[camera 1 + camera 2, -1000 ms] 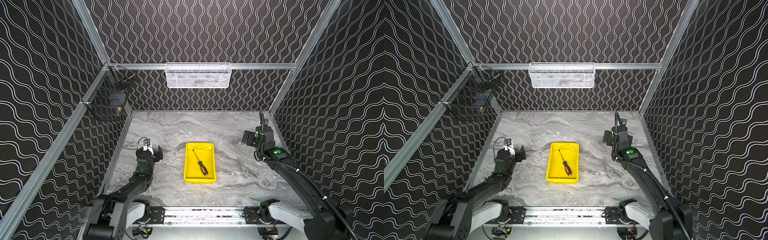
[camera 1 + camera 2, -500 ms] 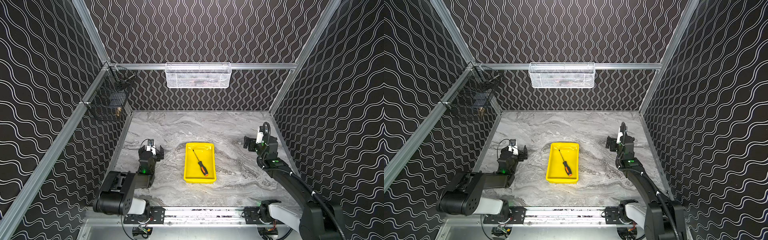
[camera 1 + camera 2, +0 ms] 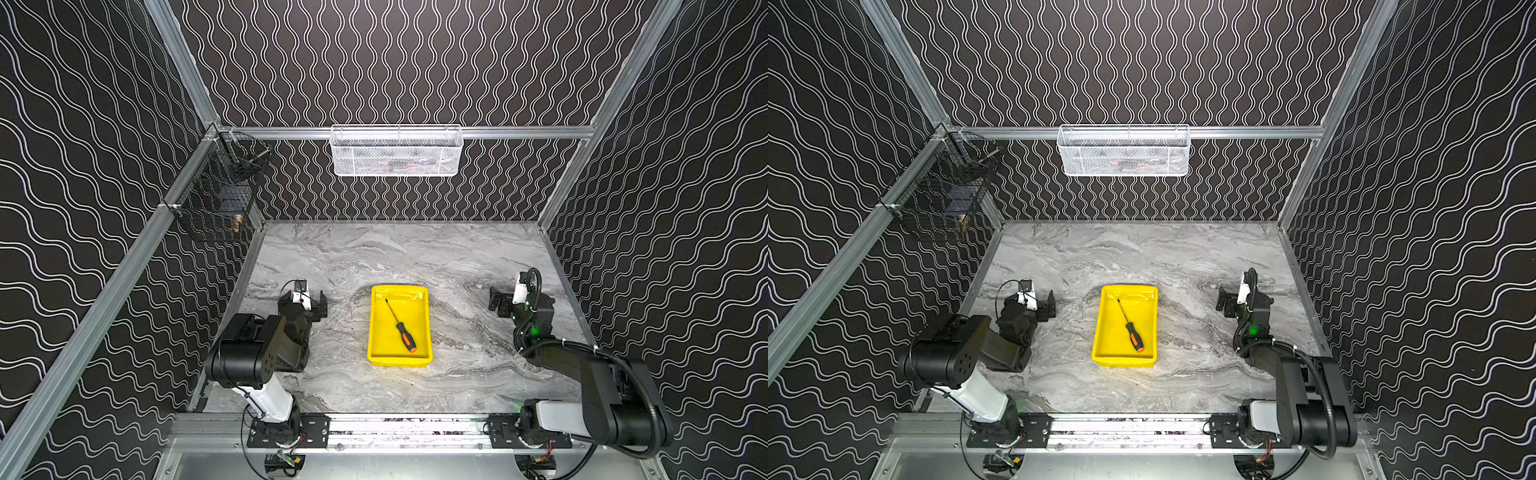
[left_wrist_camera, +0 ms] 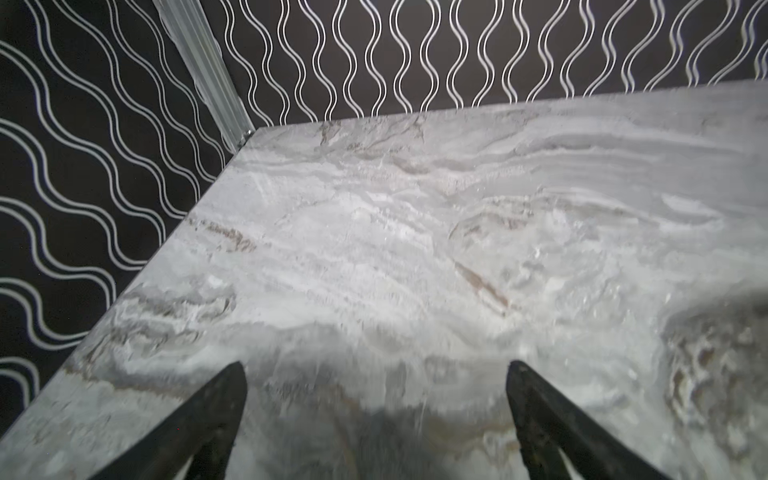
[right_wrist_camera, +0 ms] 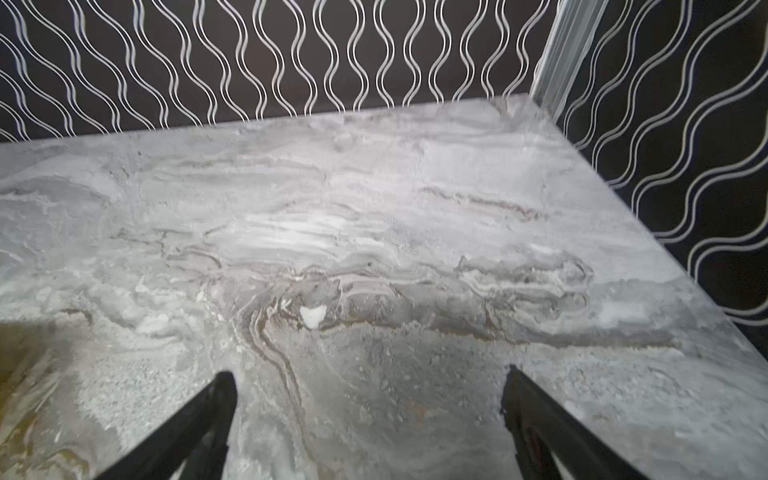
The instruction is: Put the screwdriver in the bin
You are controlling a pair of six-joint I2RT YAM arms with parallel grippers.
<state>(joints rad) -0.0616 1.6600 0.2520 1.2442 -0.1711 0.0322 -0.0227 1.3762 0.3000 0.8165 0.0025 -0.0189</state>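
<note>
Lying diagonally inside the bin (image 3: 399,360) at mid-table, the screwdriver (image 3: 401,328) appears placed. The task is judged complete, so the next move calls only for keeping both arms clear. The left gripper (image 4: 374,368) and right gripper (image 5: 368,376) have their fingers spread and empty. Wrist views show only bare table (image 4: 415,228); both top views show bin and screwdriver.

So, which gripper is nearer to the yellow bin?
Left, slightly. The left gripper is left of the bin, not touching; the right gripper is right of it, farther off.
</note>
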